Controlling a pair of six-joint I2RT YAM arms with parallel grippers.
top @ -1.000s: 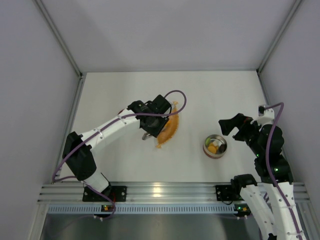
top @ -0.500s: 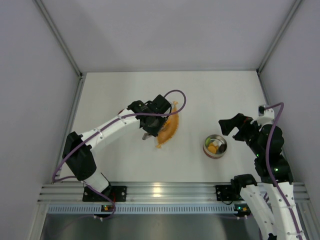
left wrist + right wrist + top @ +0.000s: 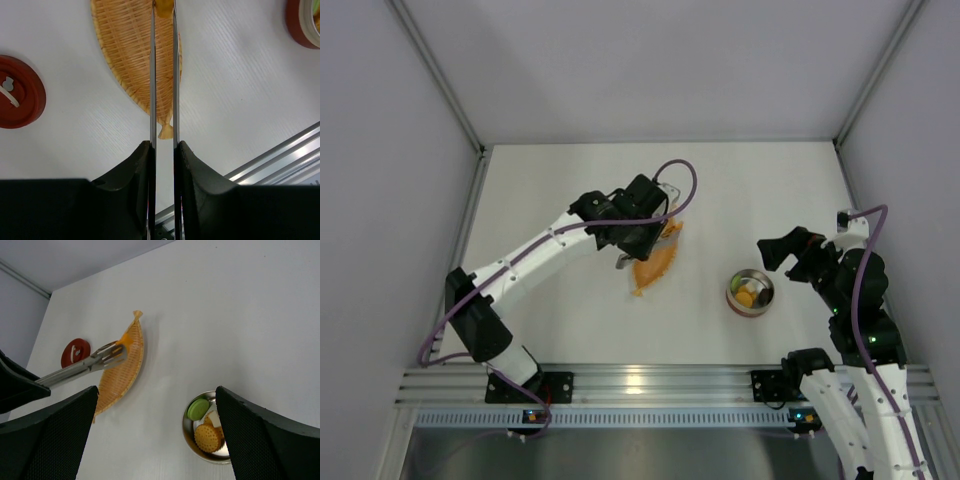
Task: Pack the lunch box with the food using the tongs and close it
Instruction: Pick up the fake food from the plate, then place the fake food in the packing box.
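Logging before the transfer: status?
Left gripper shut on tongs, pinching orange piece at tray. Right gripper open near lunch box. Lid off, beside tray.

Left arm reaching over the orange tray (image 3: 655, 268), right arm waiting by the lunch box (image 3: 731, 293).
Dark left gripper (image 3: 632, 238) is hanging over the tray's upper half. The lunch box is sitting open, showing orange food (image 3: 748, 296) inside. The right gripper (image 3: 780, 256) is hovering just beyond it, jaws spread.

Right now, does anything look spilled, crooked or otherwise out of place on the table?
Nothing stands out. The left end effector grips the tongs, which pinch an orange piece over the tray. The lid lies flat beside the tray, and the open lunch box sits upright with food inside; nothing has spilled.
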